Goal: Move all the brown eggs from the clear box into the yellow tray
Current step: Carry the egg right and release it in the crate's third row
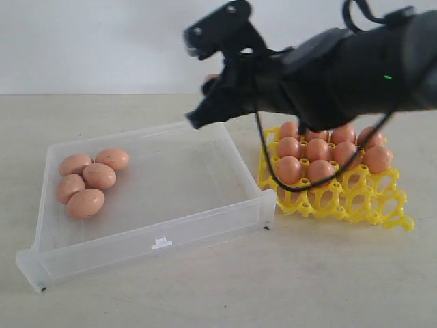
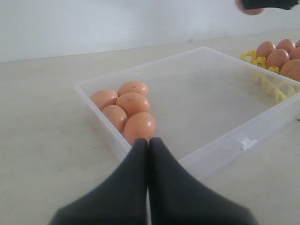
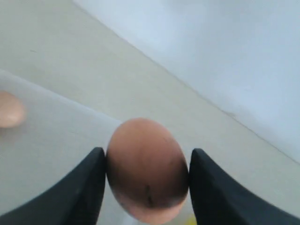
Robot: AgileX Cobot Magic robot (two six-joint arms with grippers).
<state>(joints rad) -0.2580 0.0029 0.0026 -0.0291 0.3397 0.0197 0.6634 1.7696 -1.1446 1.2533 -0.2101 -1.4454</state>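
The clear box (image 1: 205, 225) holds several brown eggs (image 1: 99, 175) bunched at its left end. To the right of the box, the yellow tray (image 1: 369, 198) has eggs (image 1: 317, 149) filling its back cups. My right gripper (image 1: 207, 92) hangs above the box's far right corner, shut on one brown egg (image 3: 146, 168) that sits between both fingers. My left gripper (image 2: 149, 140) is shut and empty, raised above the table, well back from the box. It does not show in the exterior view.
The front cups of the tray (image 1: 389, 212) stand open. The box has a small white tab (image 1: 161, 242) on its front wall. A black cable (image 1: 263, 154) from the right arm loops down over the tray's eggs. A pale wall stands behind the table.
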